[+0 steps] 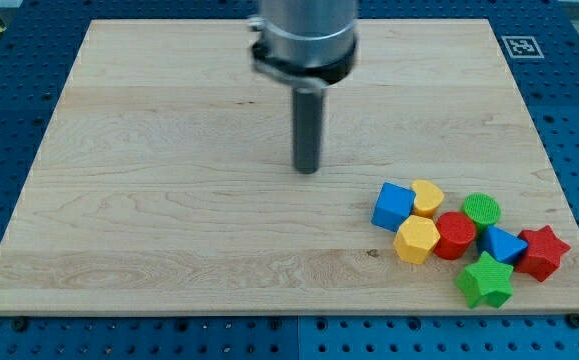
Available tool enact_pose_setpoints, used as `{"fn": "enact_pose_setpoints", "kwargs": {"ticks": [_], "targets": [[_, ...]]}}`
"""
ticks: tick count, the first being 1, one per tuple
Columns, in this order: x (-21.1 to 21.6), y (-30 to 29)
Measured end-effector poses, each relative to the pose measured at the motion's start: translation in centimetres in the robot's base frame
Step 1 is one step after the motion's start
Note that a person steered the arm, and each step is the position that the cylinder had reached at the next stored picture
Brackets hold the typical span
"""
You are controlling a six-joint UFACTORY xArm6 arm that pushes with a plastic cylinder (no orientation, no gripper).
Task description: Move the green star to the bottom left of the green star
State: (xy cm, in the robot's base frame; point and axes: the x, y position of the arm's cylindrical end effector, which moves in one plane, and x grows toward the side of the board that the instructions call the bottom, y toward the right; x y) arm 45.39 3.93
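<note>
The green star (pixel 486 281) lies near the view's bottom right, at the lower edge of a tight cluster of blocks. My tip (pixel 307 169) rests on the wooden board (pixel 169 200) near the middle, well to the upper left of the cluster and apart from every block. The rod rises from the tip toward the view's top centre.
The cluster holds a blue cube (pixel 393 206), a yellow heart-like block (pixel 427 197), a yellow hexagon (pixel 416 240), a red cylinder, a green cylinder (pixel 482 210), a blue triangular block (pixel 503 245) and a red star (pixel 542 252). The board's bottom edge runs just below the green star.
</note>
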Motion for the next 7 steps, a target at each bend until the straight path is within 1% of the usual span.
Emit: {"fn": "enact_pose_setpoints", "kwargs": {"ticks": [1,2,3,4,5,7], "targets": [[-1.0,9.1],[-0.1,18.4],[3.9,23.3],[10.3,24.9],[14.9,25.6],[16.4,24.8]]}}
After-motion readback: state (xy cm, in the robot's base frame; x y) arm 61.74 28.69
